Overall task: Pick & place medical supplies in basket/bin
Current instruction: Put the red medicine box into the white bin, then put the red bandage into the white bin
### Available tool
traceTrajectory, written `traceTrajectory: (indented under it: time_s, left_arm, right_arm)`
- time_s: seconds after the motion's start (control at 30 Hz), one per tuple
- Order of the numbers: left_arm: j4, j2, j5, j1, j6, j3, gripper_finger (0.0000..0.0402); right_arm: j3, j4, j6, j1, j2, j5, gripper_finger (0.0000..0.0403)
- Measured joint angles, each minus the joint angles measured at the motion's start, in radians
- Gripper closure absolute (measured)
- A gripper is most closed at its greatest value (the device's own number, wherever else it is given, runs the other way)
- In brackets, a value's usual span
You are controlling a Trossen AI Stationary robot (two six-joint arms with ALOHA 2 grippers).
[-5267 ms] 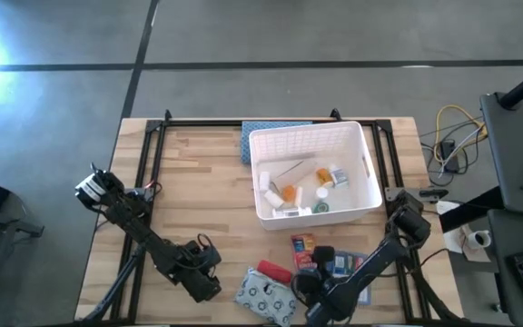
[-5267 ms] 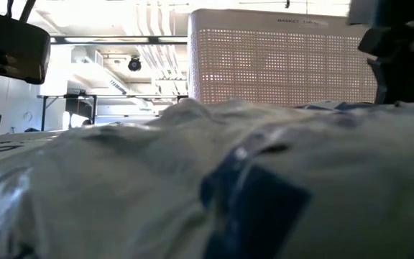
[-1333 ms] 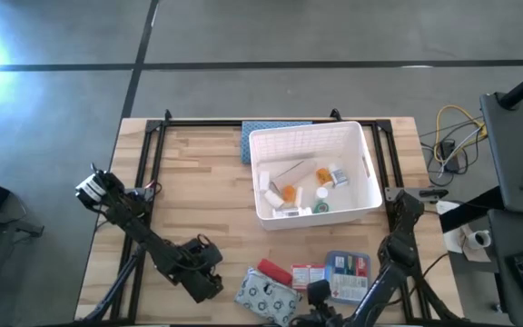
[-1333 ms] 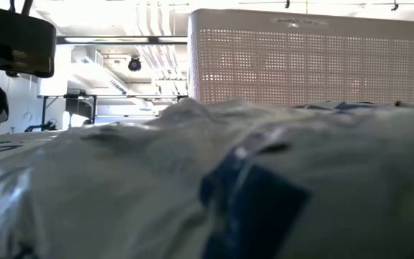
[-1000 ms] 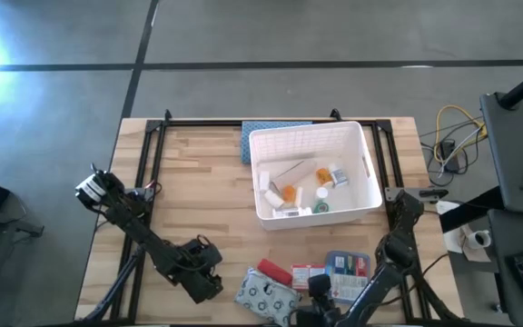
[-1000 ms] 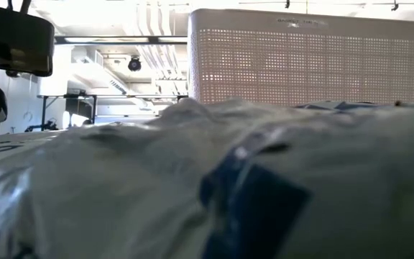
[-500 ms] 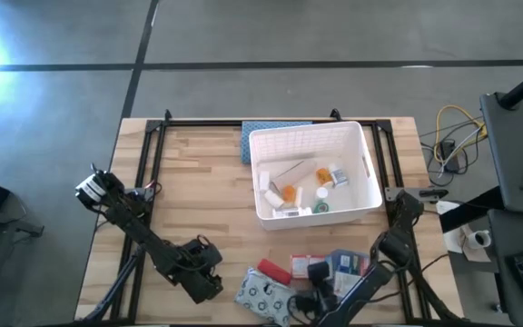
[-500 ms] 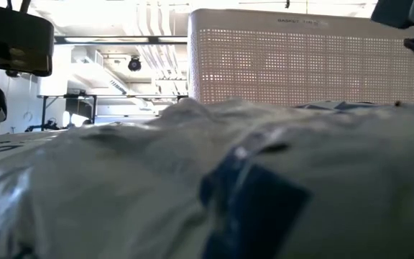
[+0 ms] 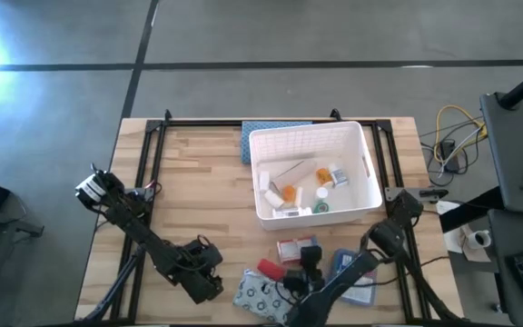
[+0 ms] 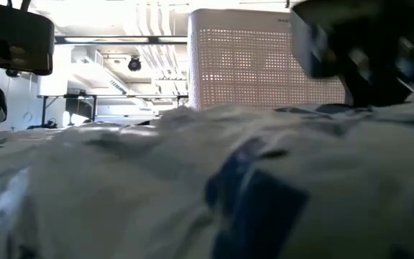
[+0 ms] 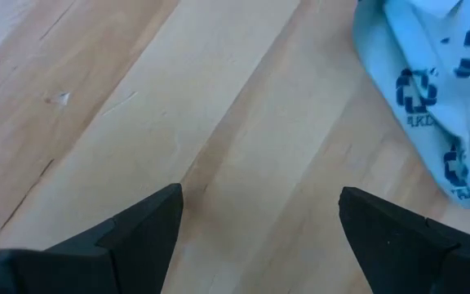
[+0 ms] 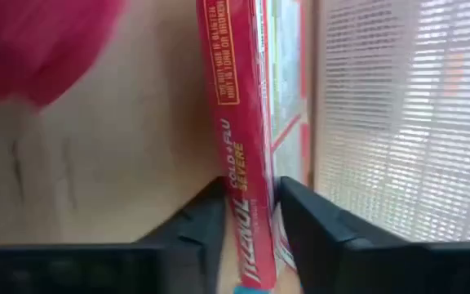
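Observation:
The white bin (image 9: 363,150) stands at the table's far middle, with bottles and vials lying in it. My right gripper (image 9: 306,262) is just in front of its near wall, shut on the red-orange box (image 9: 289,249). On the table to the left of it lie the red tube (image 9: 269,269) and, closer to the table's near edge, the grey patterned pouch (image 9: 261,296); the blue-white flat box (image 9: 350,267) lies to the right. My left gripper (image 9: 209,272) waits open over bare wood, left of the pouch (image 11: 431,90). My right gripper pinches the red-orange box between its two fingers (image 12: 209,224), one on each broad face, at the box's near end (image 12: 250,214). The fingers lie along the box, whose narrow printed side faces the wrist camera. Whether its far end is off the table I cannot tell.
A blue-grey textured mat (image 9: 271,130) pokes out behind the bin's far left corner. The bin's slotted wall (image 12: 406,122) is close beside the held box. Black rails (image 9: 152,163) run along the table's edges. Bare wood (image 9: 198,191) lies left of the bin.
My right gripper has come up from the table's near edge toward the bin and a little to the left. The red-orange box has gone with it, away from its place beside the blue-white flat box.

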Motion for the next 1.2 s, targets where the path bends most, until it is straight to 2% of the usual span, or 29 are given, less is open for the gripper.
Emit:
traceTrajectory:
  time_s: [0.17, 0.4, 0.47, 0.6, 0.67, 0.8, 1.0, 1.1, 1.2]
  left_arm:
    - [0.008, 0.000, 0.000, 0.000, 0.000, 0.000, 0.0094]
    - [0.017, 0.000, 0.000, 0.000, 0.000, 0.000, 0.0094]
    - [0.022, 0.000, 0.000, 0.000, 0.000, 0.000, 0.0094]
    - [0.051, 0.000, 0.000, 0.000, -0.001, 0.000, 0.0094]
    - [0.066, 0.000, 0.000, 0.000, -0.001, 0.000, 0.0094]
    - [0.088, 0.000, 0.000, 0.000, -0.001, 0.001, 0.0094]
    - [0.114, 0.000, 0.000, 0.000, -0.008, 0.001, 0.0094]
    - [0.114, 0.000, 0.000, 0.000, -0.045, 0.001, 0.0094]
    - [0.121, 0.000, -0.001, 0.000, -0.090, 0.001, 0.0094]
  right_arm:
    - [0.009, 0.005, 0.087, -0.035, -0.111, 0.023, 0.0383]
    - [0.078, 0.013, 0.211, -0.038, -0.404, 0.066, 0.0393]
    - [0.114, 0.016, 0.254, -0.039, -0.492, 0.135, 0.0394]
    - [0.156, 0.009, 0.323, -0.059, -0.646, 0.370, 0.0394]
    - [0.154, 0.002, 0.321, -0.115, -0.705, 0.404, 0.0394]
    - [0.103, -0.001, 0.208, -0.298, -0.772, 0.328, 0.0391]
    - [0.015, 0.013, 0.069, -0.576, -0.780, -0.010, 0.0341]
    - [-0.033, 0.012, 0.004, -0.634, -0.761, -0.037, 0.0301]
    - [-0.060, 0.029, -0.026, -0.625, -0.755, -0.039, 0.0259]
